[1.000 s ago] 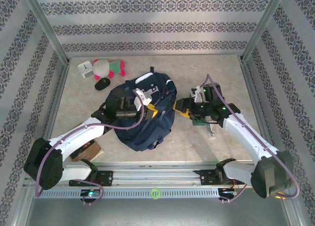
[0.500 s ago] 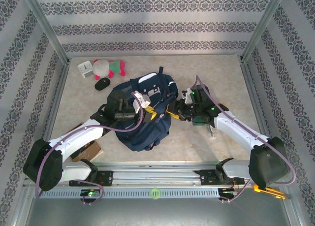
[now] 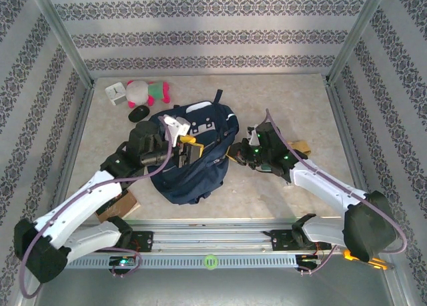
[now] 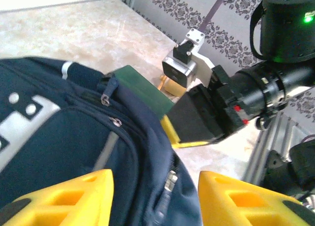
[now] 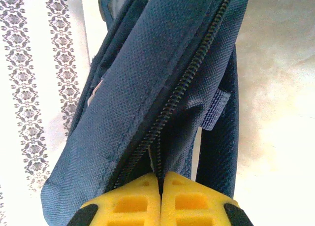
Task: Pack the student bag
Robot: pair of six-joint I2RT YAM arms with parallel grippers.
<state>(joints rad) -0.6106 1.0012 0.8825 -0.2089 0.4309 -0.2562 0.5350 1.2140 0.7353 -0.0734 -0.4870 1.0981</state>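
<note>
The student bag (image 3: 200,163), a navy backpack with grey-white patches, lies in the middle of the table. My left gripper (image 3: 185,149) hovers open over its top. In the left wrist view the yellow fingertips (image 4: 64,196) stand apart above the student bag (image 4: 74,137), with a metal zip pull (image 4: 170,179) between them. My right gripper (image 3: 235,154) is at the bag's right edge. In the right wrist view the right gripper (image 5: 161,186) is shut on the zip edge of the student bag (image 5: 162,78). A dark green flat thing (image 4: 142,90) lies against the bag's side.
A pink, white and green plush toy (image 3: 148,91), a small white block (image 3: 116,93) and a black mouse (image 3: 139,113) lie at the back left. A brown box (image 3: 119,203) sits by the left arm's base. A tan object (image 3: 298,147) lies behind the right arm.
My left gripper has let go of the bag, opened and drawn back to the left. My right gripper has moved left to the bag and shut on its zip edge.
</note>
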